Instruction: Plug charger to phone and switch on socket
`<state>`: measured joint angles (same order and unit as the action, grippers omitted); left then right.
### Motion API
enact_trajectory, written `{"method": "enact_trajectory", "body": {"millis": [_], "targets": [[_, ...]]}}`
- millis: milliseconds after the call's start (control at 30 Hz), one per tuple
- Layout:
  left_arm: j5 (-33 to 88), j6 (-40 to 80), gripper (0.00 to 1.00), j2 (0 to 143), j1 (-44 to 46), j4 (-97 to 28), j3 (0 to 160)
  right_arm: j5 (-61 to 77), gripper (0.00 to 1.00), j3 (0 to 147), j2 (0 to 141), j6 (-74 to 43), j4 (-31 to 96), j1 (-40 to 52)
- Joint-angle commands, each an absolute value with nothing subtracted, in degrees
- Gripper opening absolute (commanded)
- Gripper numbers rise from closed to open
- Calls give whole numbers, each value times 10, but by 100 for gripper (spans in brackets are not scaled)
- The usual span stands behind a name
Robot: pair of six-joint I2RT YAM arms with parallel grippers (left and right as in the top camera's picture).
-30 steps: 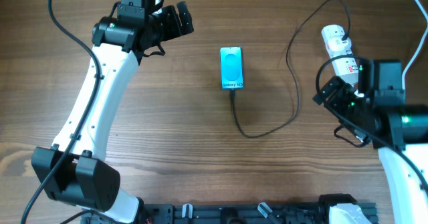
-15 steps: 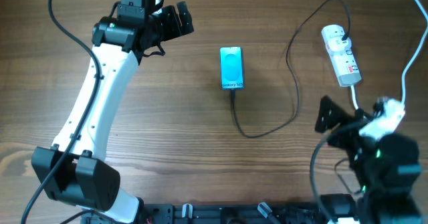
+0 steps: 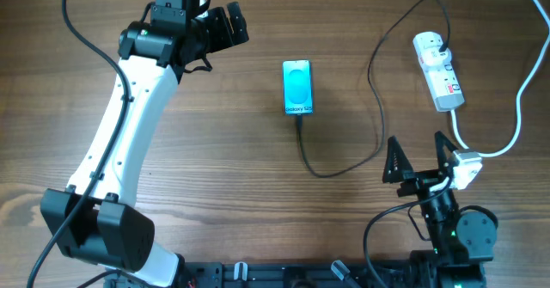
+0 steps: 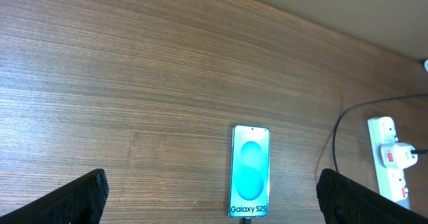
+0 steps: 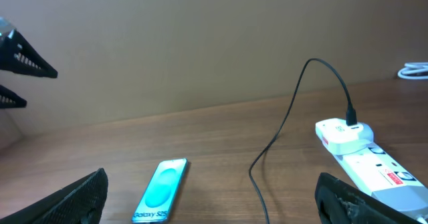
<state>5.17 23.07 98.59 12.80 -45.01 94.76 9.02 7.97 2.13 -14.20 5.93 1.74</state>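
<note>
The phone (image 3: 297,87) lies flat at mid-table with its cyan screen lit. It also shows in the left wrist view (image 4: 250,180) and the right wrist view (image 5: 160,191). The thin black charger cable (image 3: 378,107) ends at the phone's near edge, loops right and climbs to the white plug in the socket (image 3: 438,71). The socket lies at the far right. My left gripper (image 3: 225,26) is open and empty, far left of the phone (image 4: 214,200). My right gripper (image 3: 419,156) is open and empty near the front edge, well below the socket (image 5: 214,204).
The thick white cord (image 3: 514,120) curves from the socket's near end to the right edge and up. The charger's loop (image 5: 274,144) lies between the phone and the socket (image 5: 364,158). Bare wooden tabletop (image 3: 215,168) surrounds the phone.
My right arm has pulled back from the socket's near end toward the table's front edge. The left arm, phone and cable have not moved.
</note>
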Motion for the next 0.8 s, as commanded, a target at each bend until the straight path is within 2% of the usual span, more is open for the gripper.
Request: {"method": "enact_trajectory", "body": {"millis": [0,233,500,767], "targets": [[44,228,100,988,129,-449,948,88,100,56,2,-115,38,21],[44,228,100,988,129,-449,948,77,100,1,2,-59,-79,21],[44,228,100,988,129,-449,948,76,100,3,2,-14,-4,21],[44,228,100,988,129,-449,948,60,100,3,2,2,-1,21]]}}
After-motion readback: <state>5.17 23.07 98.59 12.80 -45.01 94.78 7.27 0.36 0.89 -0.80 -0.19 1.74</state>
